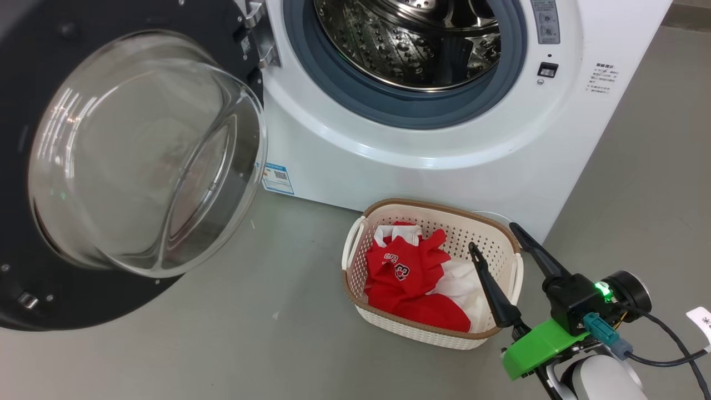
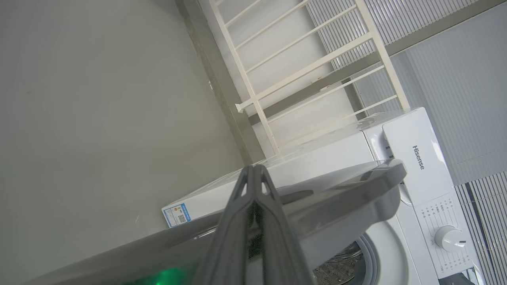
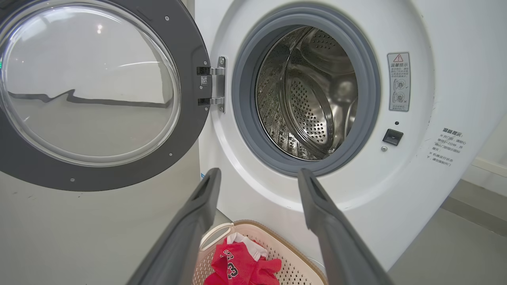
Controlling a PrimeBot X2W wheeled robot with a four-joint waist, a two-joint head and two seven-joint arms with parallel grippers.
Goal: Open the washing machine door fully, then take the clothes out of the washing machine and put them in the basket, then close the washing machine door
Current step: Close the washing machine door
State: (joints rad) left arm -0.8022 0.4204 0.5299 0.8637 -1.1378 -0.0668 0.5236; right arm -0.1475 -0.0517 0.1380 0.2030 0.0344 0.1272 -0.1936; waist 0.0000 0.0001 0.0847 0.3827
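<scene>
The washing machine door (image 1: 144, 155) stands swung wide open; the red-and-white clothes (image 1: 411, 278) lie in the basket (image 1: 422, 333) on the floor just before the washing machine (image 1: 416, 161). The right gripper (image 1: 493, 235) hangs at the basket's right rim, fingers spread, empty; the left gripper (image 2: 253, 170) is pinched closed on nothing, by the door's edge.

One washing machine (image 1: 416, 166), one door (image 1: 144, 150), one basket (image 1: 411, 329)

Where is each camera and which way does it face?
Head: looks down at the basket, clothes and open door; open right jaws lower right.
Left wrist: along shut left jaws, past the door's edge to the washing machine.
Right wrist: above the basket, facing the drum between its open jaws.
Head and right wrist share basket, door, drum.
</scene>
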